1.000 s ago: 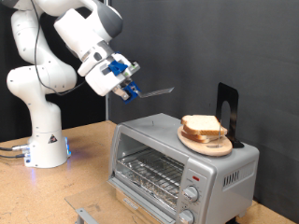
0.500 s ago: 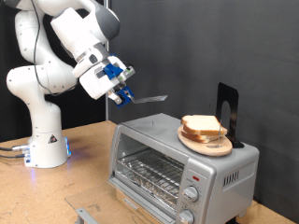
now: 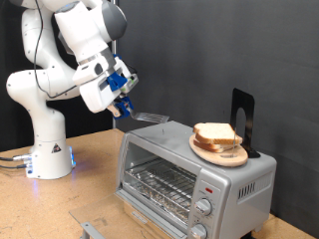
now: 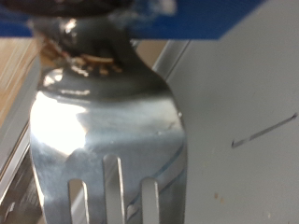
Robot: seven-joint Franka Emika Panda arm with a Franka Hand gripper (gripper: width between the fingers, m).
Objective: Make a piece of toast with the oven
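My gripper (image 3: 125,108) hangs at the exterior view's upper left of the oven (image 3: 189,171) and is shut on the handle of a slotted metal spatula (image 3: 150,118). The spatula's blade points toward the oven's top left corner, just above it. In the wrist view the spatula (image 4: 103,121) fills most of the picture, blade pointing away. The piece of toast (image 3: 213,132), pale with a brown crust, lies stacked with another slice on a round wooden board (image 3: 224,156) on the oven's roof. The wire rack shows through the oven's open front.
A black upright stand (image 3: 242,119) rises behind the board on the oven's roof. The arm's white base (image 3: 48,154) stands on the wooden table at the exterior view's left. The open oven door's handle shows near the exterior view's bottom edge.
The gripper has swung left and down with the spatula. The spatula's tip has dropped from well above the oven to just over its top left corner.
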